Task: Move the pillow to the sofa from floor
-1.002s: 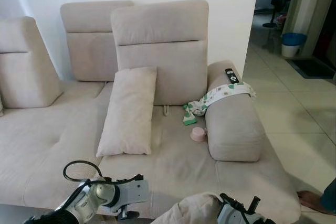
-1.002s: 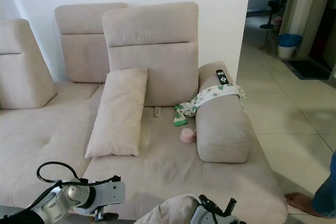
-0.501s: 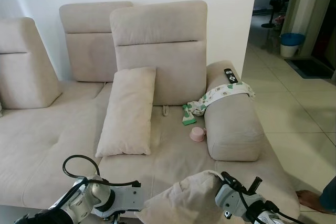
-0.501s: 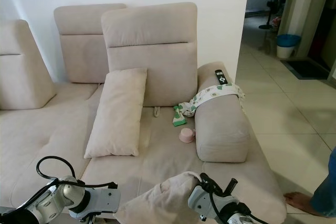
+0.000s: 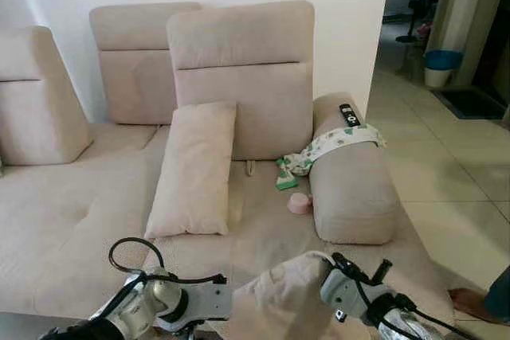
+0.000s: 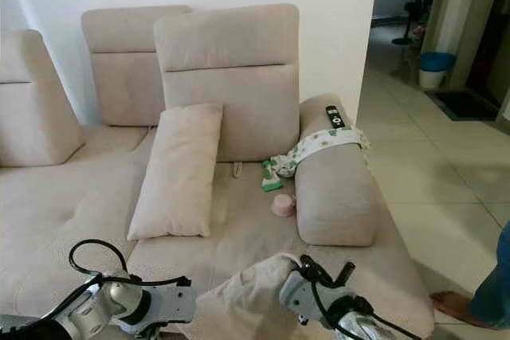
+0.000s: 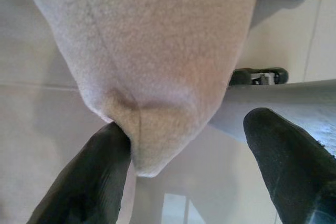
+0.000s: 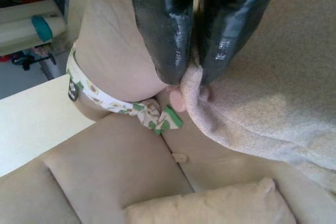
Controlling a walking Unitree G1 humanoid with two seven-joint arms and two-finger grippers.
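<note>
My right gripper (image 8: 188, 80) pinches the pillow (image 5: 291, 300) over the floor in front of the sofa; my left gripper (image 7: 191, 156) is spread open.

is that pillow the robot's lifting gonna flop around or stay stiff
Probably floppy: the pillow sags around the right gripper, which pinches only a bunched corner. Likely light, since that small pinch carries it. The left gripper stands open at its other end.

Soft, even daylight fills the room, brightest on the plain white wall (image 5: 351, 5) and the glossy pale floor tiles (image 5: 446, 173). The head views are fairly clear but slightly soft. The beige fabric sofa (image 5: 72, 220) shows only faint shadows. Close up, the shiny black fingers (image 8: 163, 30) catch glare and blur.
</note>
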